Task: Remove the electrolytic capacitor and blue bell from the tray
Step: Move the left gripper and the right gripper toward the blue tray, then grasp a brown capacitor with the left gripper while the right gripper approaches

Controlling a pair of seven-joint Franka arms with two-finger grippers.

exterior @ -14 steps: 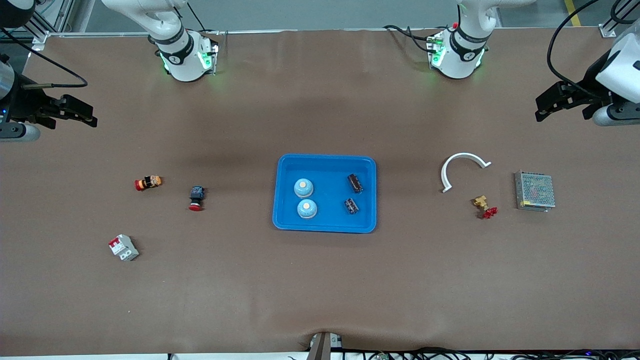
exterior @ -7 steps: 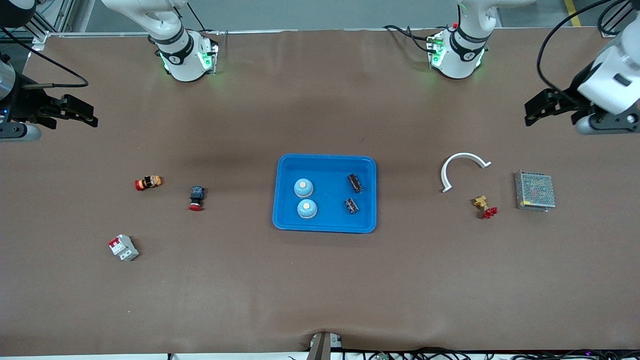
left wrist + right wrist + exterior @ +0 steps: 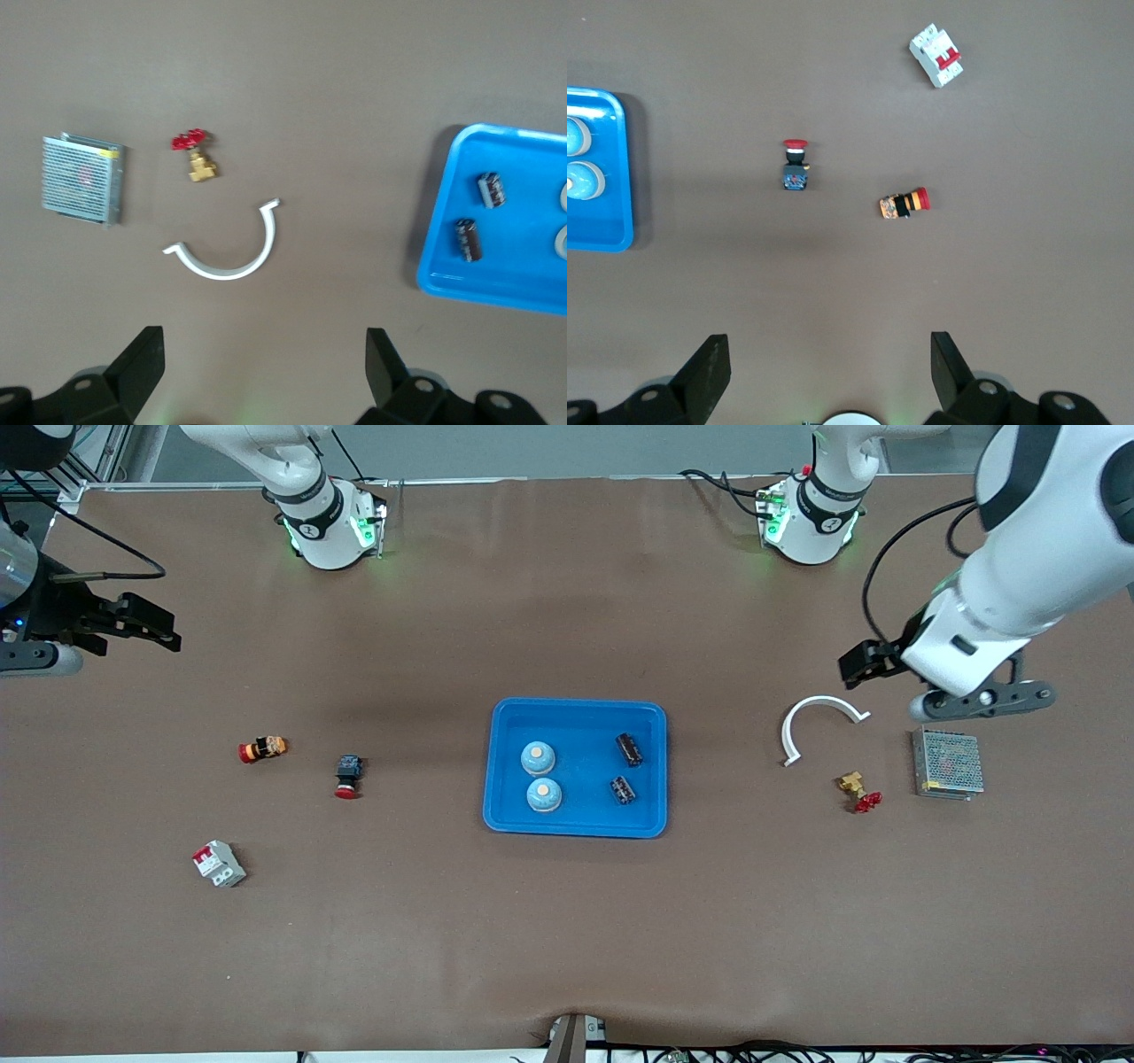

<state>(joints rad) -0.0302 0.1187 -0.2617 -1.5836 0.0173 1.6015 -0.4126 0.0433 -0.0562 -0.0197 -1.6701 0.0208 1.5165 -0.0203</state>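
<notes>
Left tool (image 3: pixel 864 662) well apart from capacitors (image 3: pixel 629 749).

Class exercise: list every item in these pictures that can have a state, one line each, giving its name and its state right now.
Blue tray: flat on the table, holding four parts.
Two bells: upright in the tray.
Two capacitors: lying on their sides in the tray.
Left claw: open, empty, over the white curved clip.
Right claw: open, empty, waiting at the right arm's end.
Circuit breaker: lying on the table.
</notes>
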